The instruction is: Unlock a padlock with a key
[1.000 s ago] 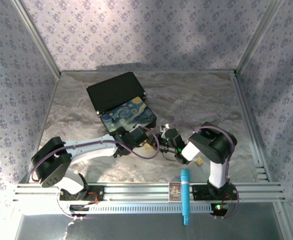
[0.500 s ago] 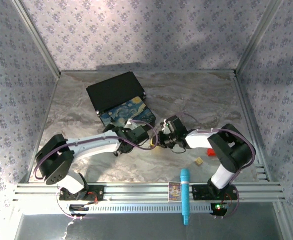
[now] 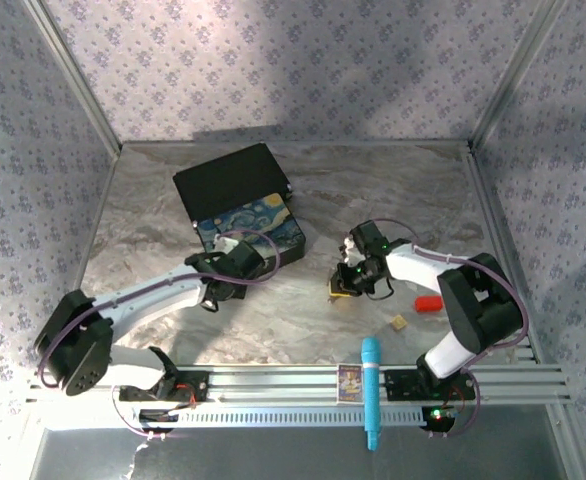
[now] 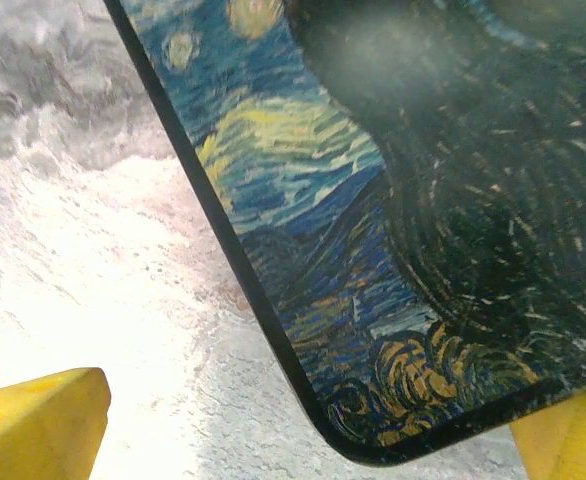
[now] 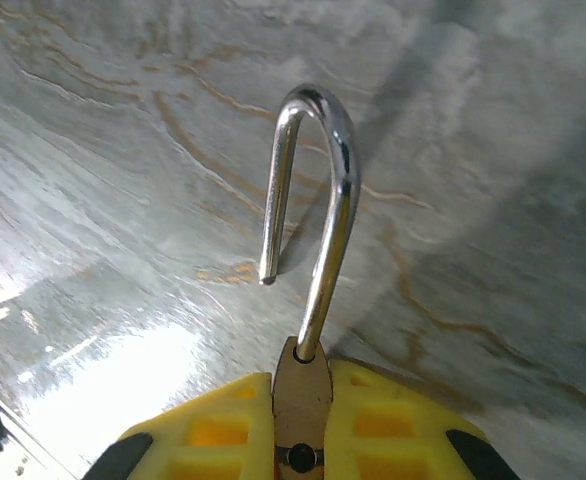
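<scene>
Here one padlock [image 5: 302, 385], shackle open, sits clamped in the right jaws near one starry-night box [image 3: 253, 225]; left jaws gape apart over its corner.

Left arm stretched forward, left gripper [image 4: 308, 415] low with fingers spread wide. Right arm bent inward, right gripper [image 5: 303, 385] clamped on the padlock [image 5: 329, 250].

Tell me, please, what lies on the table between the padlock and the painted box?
Nothing: in the top view that stretch of marble table between the padlock and the painted box is bare.
</scene>
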`<action>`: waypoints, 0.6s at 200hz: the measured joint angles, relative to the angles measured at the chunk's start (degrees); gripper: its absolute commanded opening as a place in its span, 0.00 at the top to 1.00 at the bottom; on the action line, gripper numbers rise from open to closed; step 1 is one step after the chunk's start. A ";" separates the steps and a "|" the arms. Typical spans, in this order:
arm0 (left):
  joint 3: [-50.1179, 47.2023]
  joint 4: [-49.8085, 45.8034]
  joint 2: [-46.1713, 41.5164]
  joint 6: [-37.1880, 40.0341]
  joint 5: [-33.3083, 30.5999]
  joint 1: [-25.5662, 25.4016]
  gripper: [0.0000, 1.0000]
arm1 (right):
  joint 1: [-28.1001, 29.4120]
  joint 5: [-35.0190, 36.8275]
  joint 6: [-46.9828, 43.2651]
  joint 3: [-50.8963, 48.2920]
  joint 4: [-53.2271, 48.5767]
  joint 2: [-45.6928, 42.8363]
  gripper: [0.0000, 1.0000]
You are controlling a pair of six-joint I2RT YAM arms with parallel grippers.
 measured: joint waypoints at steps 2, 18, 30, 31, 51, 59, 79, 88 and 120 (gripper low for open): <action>-0.22 0.17 -0.22 -0.04 0.09 0.20 0.00 | -0.09 0.13 -0.22 0.11 -0.37 0.00 0.86; -0.92 0.55 -1.42 -0.37 1.09 0.94 0.00 | -0.52 0.83 -1.40 0.61 -2.58 -0.02 0.82; -1.14 0.87 -2.23 -0.39 1.75 1.14 0.00 | -0.76 1.22 -2.08 0.90 -3.91 -0.02 0.79; -1.16 0.90 -2.32 -0.39 1.79 1.16 0.00 | -0.79 1.22 -2.10 0.92 -4.09 -0.04 0.79; -1.44 1.22 -4.66 -0.76 2.93 1.16 0.00 | -0.87 2.71 -3.15 1.03 -6.19 -0.13 0.69; -1.51 1.29 -6.21 -0.79 3.37 1.16 0.00 | -1.01 3.21 -3.23 1.01 -7.04 -0.13 0.65; -1.51 1.81 -11.17 -0.79 4.59 1.16 0.00 | -0.96 3.78 -3.91 1.07 -7.85 -0.79 0.57; -1.51 2.14 -13.49 -0.79 5.09 1.31 0.00 | -0.98 4.55 -4.15 1.09 -8.44 -1.36 0.52; -1.51 2.99 -18.51 -0.28 7.32 2.49 0.00 | -0.98 9.16 -4.83 1.81 -11.80 -3.26 0.40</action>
